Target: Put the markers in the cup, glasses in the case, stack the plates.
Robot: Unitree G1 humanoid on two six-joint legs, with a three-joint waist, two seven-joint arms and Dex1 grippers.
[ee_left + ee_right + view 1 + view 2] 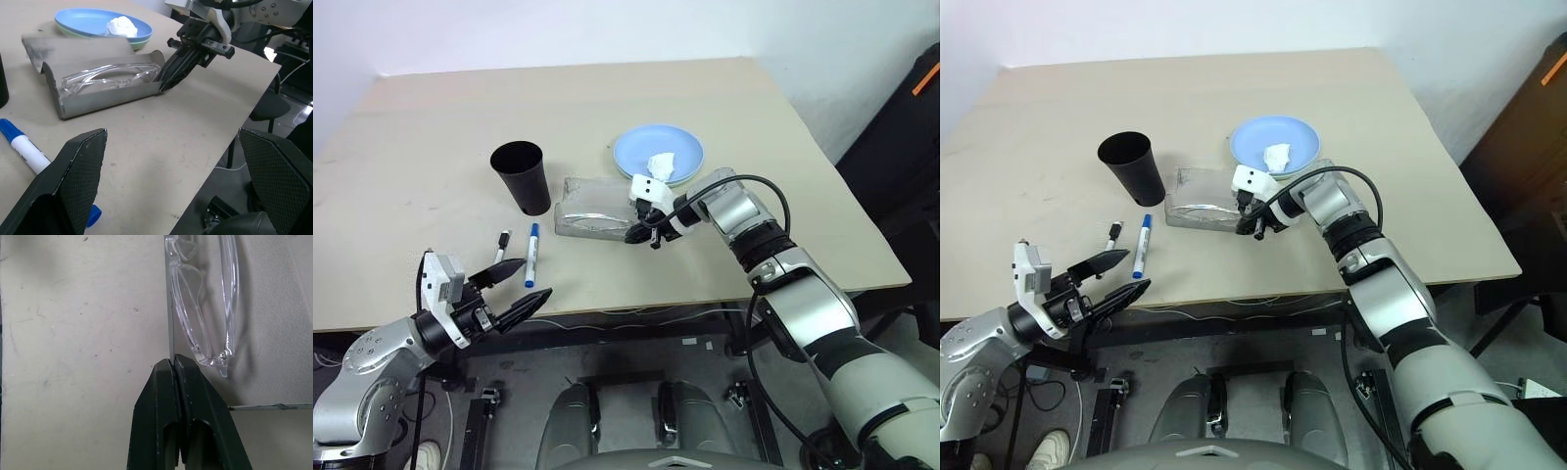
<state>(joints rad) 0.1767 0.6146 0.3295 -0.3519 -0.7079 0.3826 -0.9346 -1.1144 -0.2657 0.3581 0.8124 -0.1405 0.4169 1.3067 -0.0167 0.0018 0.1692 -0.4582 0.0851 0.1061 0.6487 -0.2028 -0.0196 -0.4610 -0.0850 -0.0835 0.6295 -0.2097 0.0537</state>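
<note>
Fingers of my right gripper [174, 363] are pinched together on the thin front wall of the open case [592, 213] at its right-hand end; the glasses [110, 77] lie folded inside it. From the case, the cup [521, 177] stands upright at ten o'clock, and the plates [658, 154] sit stacked at one o'clock, blue on green, a crumpled tissue [660, 164] on top. Two markers lie at eight o'clock of the case: the blue-capped marker [531, 255] and, beside it, the black-capped marker [501, 246]. My left gripper [517, 287] hangs spread wide and empty at the table's [431, 117] near edge.
</note>
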